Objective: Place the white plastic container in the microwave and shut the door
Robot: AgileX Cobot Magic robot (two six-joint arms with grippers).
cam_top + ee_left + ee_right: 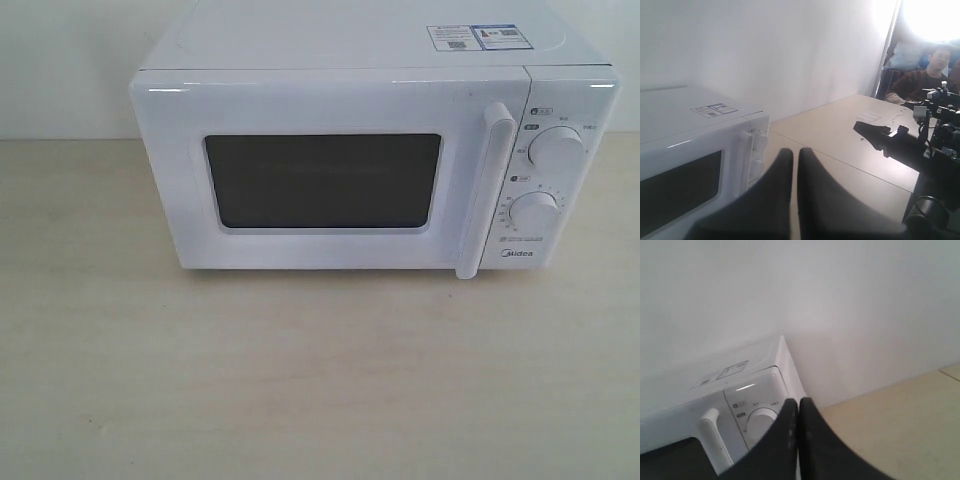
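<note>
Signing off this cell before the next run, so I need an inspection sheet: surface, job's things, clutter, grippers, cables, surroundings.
Surface: pale wooden table, bare in front of the microwave.
Job's things: door shut; white plastic container not seen in any view.
Clutter: one pale flat scrap far off on the table, too small to identify.
Grippers: left gripper shut, empty; right gripper shut, empty.
Cables: thin dark leads on the other arm.
Surroundings: white wall, seated person, bright light behind.
</note>
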